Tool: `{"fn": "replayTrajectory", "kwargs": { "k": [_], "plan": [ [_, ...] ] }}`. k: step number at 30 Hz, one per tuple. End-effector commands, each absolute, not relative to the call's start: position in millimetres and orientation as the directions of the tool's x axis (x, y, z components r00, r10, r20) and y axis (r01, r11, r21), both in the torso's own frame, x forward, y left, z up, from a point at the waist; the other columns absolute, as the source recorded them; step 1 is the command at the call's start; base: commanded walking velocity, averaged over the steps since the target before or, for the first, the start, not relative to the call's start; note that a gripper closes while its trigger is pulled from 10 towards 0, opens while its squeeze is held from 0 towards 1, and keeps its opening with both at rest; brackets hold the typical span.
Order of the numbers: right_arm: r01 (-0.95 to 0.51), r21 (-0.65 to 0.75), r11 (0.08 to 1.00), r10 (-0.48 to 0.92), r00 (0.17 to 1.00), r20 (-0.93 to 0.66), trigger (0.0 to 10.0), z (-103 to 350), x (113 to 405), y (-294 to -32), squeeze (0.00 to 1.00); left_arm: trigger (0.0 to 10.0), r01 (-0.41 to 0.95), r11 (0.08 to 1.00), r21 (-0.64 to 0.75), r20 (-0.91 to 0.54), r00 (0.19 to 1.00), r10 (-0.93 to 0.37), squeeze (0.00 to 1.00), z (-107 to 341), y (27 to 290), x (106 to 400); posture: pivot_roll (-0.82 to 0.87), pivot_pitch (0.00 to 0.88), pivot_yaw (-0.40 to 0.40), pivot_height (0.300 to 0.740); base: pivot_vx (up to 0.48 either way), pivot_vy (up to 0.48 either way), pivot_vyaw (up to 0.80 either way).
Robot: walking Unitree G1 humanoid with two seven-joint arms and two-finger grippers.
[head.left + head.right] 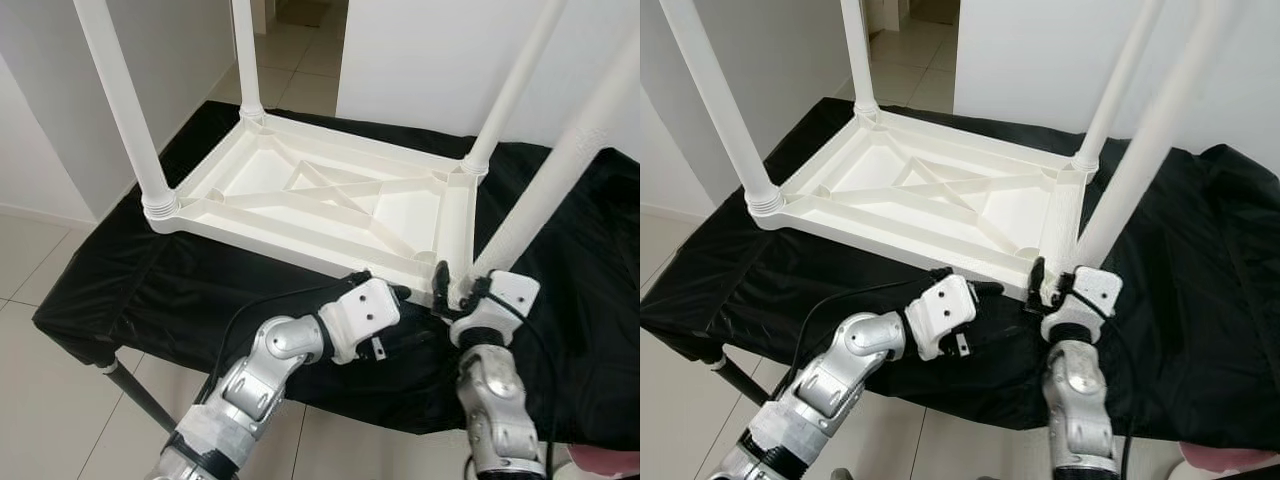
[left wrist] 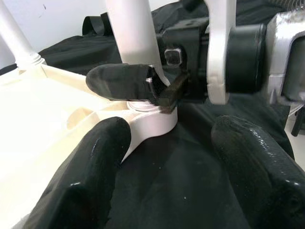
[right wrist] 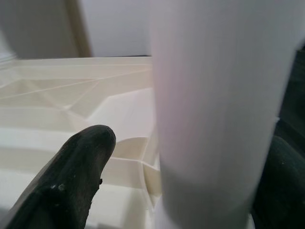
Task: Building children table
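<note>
- We see the upturned white children's table (image 1: 330, 200) lying on the black-draped counter (image 1: 100, 290), legs up.
- Our left hand (image 1: 385, 292), fingers apart and grasping nothing, sits at its near edge.
- At 3 o'clock of it, our right hand (image 1: 452, 285) is open around the near-right leg (image 1: 545, 195) at its base.

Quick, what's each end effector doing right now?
Left end effector: open, empty, beside the near-right corner of the upturned table top.
Right end effector: open around the near-right table leg at its base.

White walls (image 1: 440, 50) enclose pale floor tiles (image 1: 30, 260); a black cloth (image 1: 590, 300) drapes the work surface.
</note>
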State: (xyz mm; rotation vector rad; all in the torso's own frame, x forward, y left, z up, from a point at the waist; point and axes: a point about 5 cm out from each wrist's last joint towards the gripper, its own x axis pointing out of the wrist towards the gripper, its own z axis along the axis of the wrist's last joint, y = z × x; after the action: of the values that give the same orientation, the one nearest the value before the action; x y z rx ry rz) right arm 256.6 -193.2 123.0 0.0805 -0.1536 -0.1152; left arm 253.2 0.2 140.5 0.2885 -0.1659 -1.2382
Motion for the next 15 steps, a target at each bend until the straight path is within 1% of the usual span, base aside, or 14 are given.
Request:
{"fn": "replayTrajectory", "kwargs": {
  "k": [1, 4, 5, 7, 8, 12, 14, 15],
  "plan": [
    [0.057, 0.090, 0.994, -0.070, 0.986, 0.152, 10.0, 119, 254, -197, 0.00, 10.0, 0.893, 0.324, 0.311, -0.025, 0.349, -0.937, 0.00, 140, 0, 253, -0.07, 0.000, -0.048, 0.740, 0.000, 0.000, 0.00],
    [0.019, 0.066, 0.998, -0.029, 0.988, 0.152, 10.0, 117, 251, -205, 0.00, 10.0, 0.894, 0.324, 0.308, -0.028, 0.349, -0.937, 0.00, 140, 0, 253, -0.07, 0.000, -0.047, 0.740, 0.000, 0.000, 0.00],
    [-0.023, 0.052, 0.998, 0.014, 0.988, 0.153, 10.0, 117, 251, -213, 0.00, 10.0, 0.896, 0.323, 0.305, -0.030, 0.348, -0.937, 0.00, 139, 0, 252, -0.08, 0.000, -0.041, 0.740, 0.000, 0.000, 0.00],
    [-0.106, 0.031, 0.994, 0.100, 0.983, 0.157, 10.0, 118, 250, -221, 0.00, 10.0, 0.900, 0.317, 0.300, -0.034, 0.342, -0.939, 0.00, 138, 0, 251, -0.08, 0.000, -0.041, 0.740, 0.000, 0.000, 0.00],
    [-0.146, 0.032, 0.989, 0.139, 0.978, 0.152, 10.0, 119, 252, -223, 0.00, 10.0, 0.901, 0.314, 0.299, -0.036, 0.340, -0.940, 0.00, 138, 1, 250, -0.08, 0.000, -0.037, 0.740, 0.000, 0.000, 0.00],
    [-0.169, 0.034, 0.985, 0.162, 0.976, 0.149, 10.0, 120, 253, -224, 0.00, 10.0, 0.902, 0.313, 0.299, -0.037, 0.338, -0.940, 0.00, 138, 1, 250, -0.08, 0.000, -0.037, 0.740, 0.000, 0.000, 0.00],
    [-0.240, 0.016, 0.971, 0.237, 0.965, 0.111, 10.0, 118, 264, -226, 0.00, 10.0, 0.902, 0.309, 0.301, -0.039, 0.336, -0.941, 0.00, 138, 0, 252, -0.09, 0.000, -0.026, 0.740, 0.000, 0.000, 0.00],
    [-0.240, 0.016, 0.971, 0.237, 0.965, 0.111, 10.0, 118, 264, -226, 0.00, 10.0, 0.902, 0.309, 0.301, -0.039, 0.336, -0.941, 0.00, 138, 0, 252, -0.09, 0.000, -0.026, 0.740, 0.000, 0.000, 0.00]
  ]
}}
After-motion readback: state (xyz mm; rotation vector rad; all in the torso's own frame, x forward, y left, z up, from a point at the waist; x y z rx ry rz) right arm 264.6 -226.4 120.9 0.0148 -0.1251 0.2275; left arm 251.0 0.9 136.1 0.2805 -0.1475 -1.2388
